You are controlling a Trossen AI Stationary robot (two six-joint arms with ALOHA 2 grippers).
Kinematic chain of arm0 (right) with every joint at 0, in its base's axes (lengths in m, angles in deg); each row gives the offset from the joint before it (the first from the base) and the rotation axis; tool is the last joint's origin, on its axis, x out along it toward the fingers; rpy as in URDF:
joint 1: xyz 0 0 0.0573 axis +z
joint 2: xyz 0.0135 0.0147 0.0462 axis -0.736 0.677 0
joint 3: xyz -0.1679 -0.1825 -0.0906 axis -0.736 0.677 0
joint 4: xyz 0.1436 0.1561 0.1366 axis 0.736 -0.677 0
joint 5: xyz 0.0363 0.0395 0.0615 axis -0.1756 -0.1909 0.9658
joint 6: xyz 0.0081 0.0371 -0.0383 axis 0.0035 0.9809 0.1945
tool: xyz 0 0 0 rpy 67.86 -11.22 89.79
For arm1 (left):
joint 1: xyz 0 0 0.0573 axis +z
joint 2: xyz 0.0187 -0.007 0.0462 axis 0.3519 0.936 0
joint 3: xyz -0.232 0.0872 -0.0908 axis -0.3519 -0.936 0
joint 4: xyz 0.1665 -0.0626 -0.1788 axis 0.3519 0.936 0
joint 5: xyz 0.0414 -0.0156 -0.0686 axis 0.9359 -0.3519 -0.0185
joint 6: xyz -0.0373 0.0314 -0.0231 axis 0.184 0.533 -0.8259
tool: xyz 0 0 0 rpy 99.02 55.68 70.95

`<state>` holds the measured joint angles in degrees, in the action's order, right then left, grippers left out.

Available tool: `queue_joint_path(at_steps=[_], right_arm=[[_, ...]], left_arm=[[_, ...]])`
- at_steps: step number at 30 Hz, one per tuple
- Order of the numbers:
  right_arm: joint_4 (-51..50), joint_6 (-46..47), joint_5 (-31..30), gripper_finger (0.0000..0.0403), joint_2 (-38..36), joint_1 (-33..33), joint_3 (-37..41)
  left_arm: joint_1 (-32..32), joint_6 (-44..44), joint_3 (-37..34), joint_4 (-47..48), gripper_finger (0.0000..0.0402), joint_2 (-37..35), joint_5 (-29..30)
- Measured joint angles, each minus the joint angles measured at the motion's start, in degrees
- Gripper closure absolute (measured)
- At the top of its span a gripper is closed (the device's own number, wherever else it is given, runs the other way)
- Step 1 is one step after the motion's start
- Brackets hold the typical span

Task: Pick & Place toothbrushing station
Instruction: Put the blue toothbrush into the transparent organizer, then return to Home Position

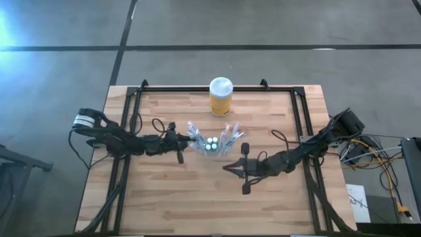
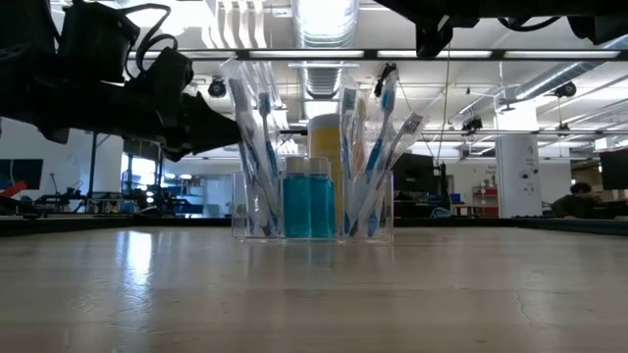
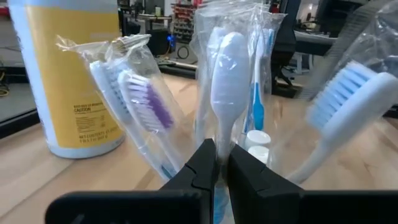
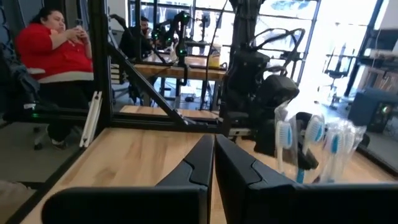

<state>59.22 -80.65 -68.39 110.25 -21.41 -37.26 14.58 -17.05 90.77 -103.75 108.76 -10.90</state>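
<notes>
Near the middle of the wooden counter [image 1: 164,191]: the toothbrushing station [image 1: 212,141], a clear plastic holder standing upright, with wrapped blue-and-white toothbrushes [image 2: 260,147] fanning outward on both sides and four white-capped tubes [image 2: 308,201] of blue liquid between them. Just behind it, toward the far edge: a yellow jar [image 1: 220,97] with a white lid, apart from the holder. Left tool [image 1: 191,139] right at the holder's left side, fingers drawn together around a thin wrapped toothbrush handle [image 3: 225,74], pinched between the dark tips in the left wrist view; whether firmly gripped or only touching, hard to tell. Right tool [image 1: 244,149] just beside the holder's right side, not touching, fingers closed together on nothing, pointing toward the left side. Beyond the counter in the right wrist view: a seated person in a red top [image 4: 55,46], and the left arm next to the brushes.
</notes>
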Motion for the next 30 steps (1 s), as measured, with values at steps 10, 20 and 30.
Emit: queue_joint_path(at_steps=[10,20,30], right_arm=[[-1.03,1.68,0.00,0.0390,0.00,0.00,0.00],[-1.25,1.67,0.00,0.0390,0.00,0.00,0.00],[-2.76,2.51,-0.23,0.0390,-0.58,-0.09,0.00]], left_arm=[[-0.07,2.12,-1.09,4.98,0.0309,-4.80,-7.40],[-0.07,-0.92,-0.98,18.45,0.0221,-16.24,-10.20],[-0.07,-2.39,-0.96,35.03,0.0214,-34.09,-26.52]])
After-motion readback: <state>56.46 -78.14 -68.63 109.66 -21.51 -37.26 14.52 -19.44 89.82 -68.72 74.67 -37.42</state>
